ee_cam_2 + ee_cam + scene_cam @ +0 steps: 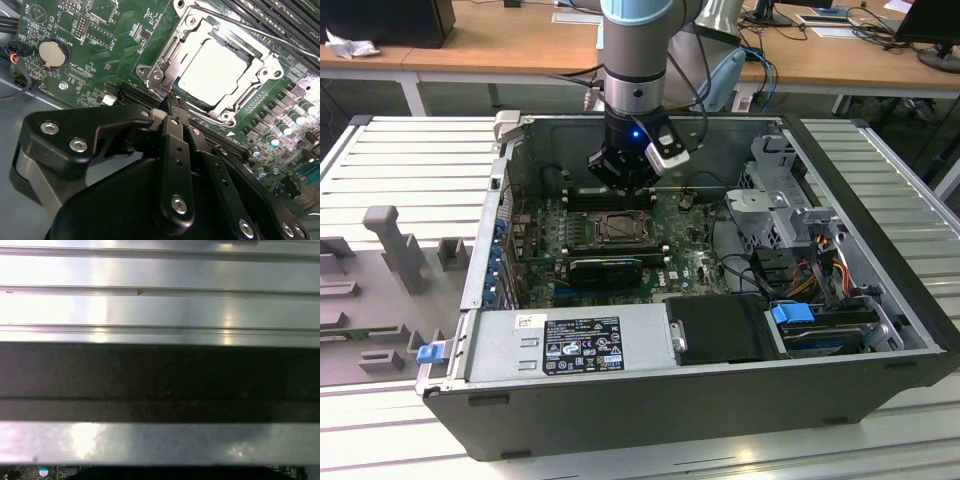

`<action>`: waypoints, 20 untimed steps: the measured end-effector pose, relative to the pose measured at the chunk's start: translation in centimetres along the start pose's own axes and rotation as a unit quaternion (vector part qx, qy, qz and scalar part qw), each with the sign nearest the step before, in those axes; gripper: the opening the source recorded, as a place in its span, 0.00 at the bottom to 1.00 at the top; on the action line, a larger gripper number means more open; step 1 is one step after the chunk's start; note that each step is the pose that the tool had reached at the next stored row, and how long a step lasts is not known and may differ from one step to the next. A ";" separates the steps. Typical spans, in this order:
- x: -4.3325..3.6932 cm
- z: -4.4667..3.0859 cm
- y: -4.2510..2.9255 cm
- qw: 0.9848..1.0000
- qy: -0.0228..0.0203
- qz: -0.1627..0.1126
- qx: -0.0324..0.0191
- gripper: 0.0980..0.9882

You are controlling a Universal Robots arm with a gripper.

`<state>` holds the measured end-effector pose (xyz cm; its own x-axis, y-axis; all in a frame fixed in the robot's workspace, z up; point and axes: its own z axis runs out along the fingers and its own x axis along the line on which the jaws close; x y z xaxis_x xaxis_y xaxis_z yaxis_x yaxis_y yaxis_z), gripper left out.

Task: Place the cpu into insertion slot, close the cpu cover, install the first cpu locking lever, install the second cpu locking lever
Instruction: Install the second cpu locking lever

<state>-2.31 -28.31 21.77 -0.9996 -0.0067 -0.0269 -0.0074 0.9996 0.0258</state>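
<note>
The cpu (212,67) lies pale and silvery in the insertion slot (619,228) on the green motherboard. The cpu cover (161,67), a grey metal frame, lies down around the chip. A thin wire locking lever (260,31) runs along the socket's far side; whether it is latched I cannot tell. My gripper (172,102) hovers just off one corner of the socket, its black fingers (175,145) pressed together with nothing between them. In the exterior view the gripper (623,182) hangs over the board just behind the socket.
The open computer case (880,330) surrounds the board. A long black card (605,268) lies in front of the socket, memory slots (285,17) beside it. A drive cage (775,205) and cables (820,270) stand on the exterior view's right, a power supply (570,345) in front.
</note>
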 end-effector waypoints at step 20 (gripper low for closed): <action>-0.05 -2.02 -1.58 1.000 0.000 0.000 0.000 0.01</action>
<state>-2.30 -29.95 23.76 -0.9996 -0.0058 -0.0272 -0.0065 0.9996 0.0261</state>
